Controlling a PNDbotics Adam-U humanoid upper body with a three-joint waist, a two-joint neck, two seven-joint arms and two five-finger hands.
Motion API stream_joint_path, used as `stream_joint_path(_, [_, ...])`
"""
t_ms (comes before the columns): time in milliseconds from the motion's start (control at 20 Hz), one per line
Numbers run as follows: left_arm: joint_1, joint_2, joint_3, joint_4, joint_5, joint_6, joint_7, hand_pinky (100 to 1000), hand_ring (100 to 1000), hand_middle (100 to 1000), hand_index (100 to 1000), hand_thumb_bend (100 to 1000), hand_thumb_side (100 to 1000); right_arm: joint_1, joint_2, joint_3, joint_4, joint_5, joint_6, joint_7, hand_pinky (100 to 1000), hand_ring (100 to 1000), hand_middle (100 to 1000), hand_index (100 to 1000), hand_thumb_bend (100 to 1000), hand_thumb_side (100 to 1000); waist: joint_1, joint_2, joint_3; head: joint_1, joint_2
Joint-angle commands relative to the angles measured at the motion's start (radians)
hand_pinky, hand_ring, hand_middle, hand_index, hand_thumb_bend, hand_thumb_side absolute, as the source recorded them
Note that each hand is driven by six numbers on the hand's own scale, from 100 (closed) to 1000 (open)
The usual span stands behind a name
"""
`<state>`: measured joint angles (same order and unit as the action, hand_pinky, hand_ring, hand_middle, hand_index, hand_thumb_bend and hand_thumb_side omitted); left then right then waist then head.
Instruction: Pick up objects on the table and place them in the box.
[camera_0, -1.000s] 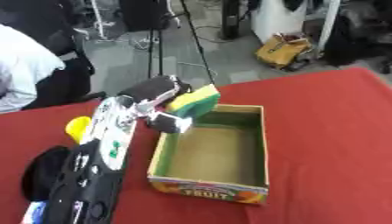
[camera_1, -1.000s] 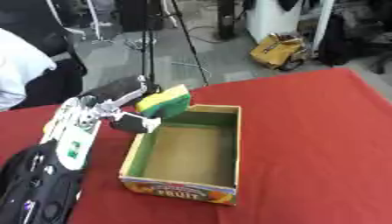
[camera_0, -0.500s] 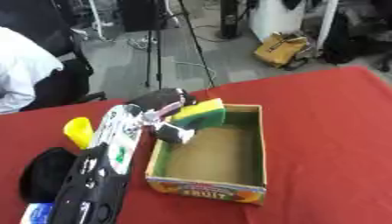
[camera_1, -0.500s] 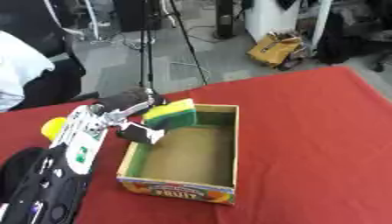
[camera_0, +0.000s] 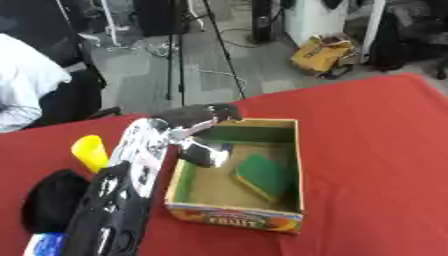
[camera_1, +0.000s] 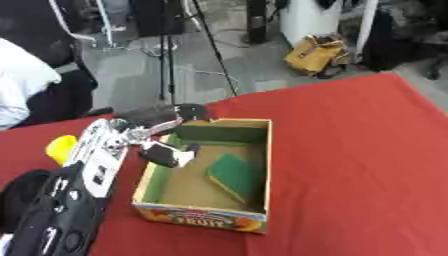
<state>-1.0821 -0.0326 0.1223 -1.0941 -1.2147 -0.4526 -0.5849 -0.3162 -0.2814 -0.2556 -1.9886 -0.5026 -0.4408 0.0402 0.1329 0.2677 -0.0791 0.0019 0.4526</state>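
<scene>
Over the box's (camera_0: 296, 172) left wall, at about 10 o'clock of its floor, hangs the left hand (camera_0: 197, 135), fingers spread and straight, holding nothing. Lying inside already, tilted on the floor toward 3 o'clock: a green sponge (camera_0: 261, 175) with a yellow edge. No sign of the right hand in either view.

Risks, as a judgement: could clip the near left wall on the way out, since the fingers sit low over the rim and the thumb dips inside; would likely drag or tip the light cardboard box across the red table (camera_0: 376, 150). Could also snag the sponge if pulled back low.

At 9 o'clock of the box, just beside the forearm: a yellow cup (camera_0: 90, 152), close enough to be knocked by the arm swinging back. Farther out at 8 o'clock, a black rounded thing (camera_0: 52, 205), and at the lower left corner a scrap of blue and white (camera_0: 44, 245), unidentifiable. Nothing else blocking the box's open top.
</scene>
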Motion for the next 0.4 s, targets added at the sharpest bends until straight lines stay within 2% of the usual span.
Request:
stream_joint_path(50, [-0.032, 0.008, -0.003, -0.009, -0.003, -0.008, -0.004, 794, 1000, 1000, 1000, 100, 416, -0.01, -0.022, 0.002, -0.011, -0.007, 0.004, 0.0, 875, 749, 523, 581, 100, 1000, -0.006, -0.015, 0.0, 0.004, -0.006])
stream_joint_path(100, [-0.033, 0.008, -0.003, -0.009, -0.004, -0.008, -0.006, 794, 1000, 1000, 1000, 100, 416, -0.01, -0.022, 0.001, -0.011, -0.007, 0.004, 0.0, 875, 749, 523, 581, 100, 1000, -0.005, -0.015, -0.001, 0.005, -0.005])
stream_joint_path(150, [-0.034, 0.008, -0.003, -0.01, -0.004, -0.009, -0.006, 790, 1000, 1000, 1000, 100, 380, -0.01, -0.022, 0.001, -0.011, -0.007, 0.004, -0.001, 875, 749, 523, 581, 100, 1000, -0.005, -0.016, -0.001, 0.005, -0.004])
stream_joint_path(300, [-0.036, 0.008, -0.004, -0.012, -0.004, -0.008, -0.004, 789, 1000, 1000, 1000, 100, 372, -0.009, -0.022, 0.001, -0.011, -0.007, 0.003, -0.001, 875, 749, 523, 581, 100, 1000, -0.005, -0.016, -0.001, 0.005, -0.002])
stream_joint_path(350, [-0.036, 0.008, -0.004, -0.019, -0.001, -0.009, 0.002, 788, 998, 1000, 1000, 100, 277, -0.009, -0.022, 0.001, -0.011, -0.007, 0.003, -0.001, 875, 749, 523, 581, 100, 1000, -0.007, -0.017, -0.001, 0.005, 0.0])
stream_joint_path(400, [-0.034, 0.01, -0.006, -0.033, 0.006, -0.012, 0.011, 788, 998, 1000, 1000, 100, 277, -0.007, -0.022, 0.001, -0.011, -0.008, 0.001, -0.002, 875, 749, 523, 581, 100, 1000, -0.008, -0.017, 0.0, 0.004, 0.002])
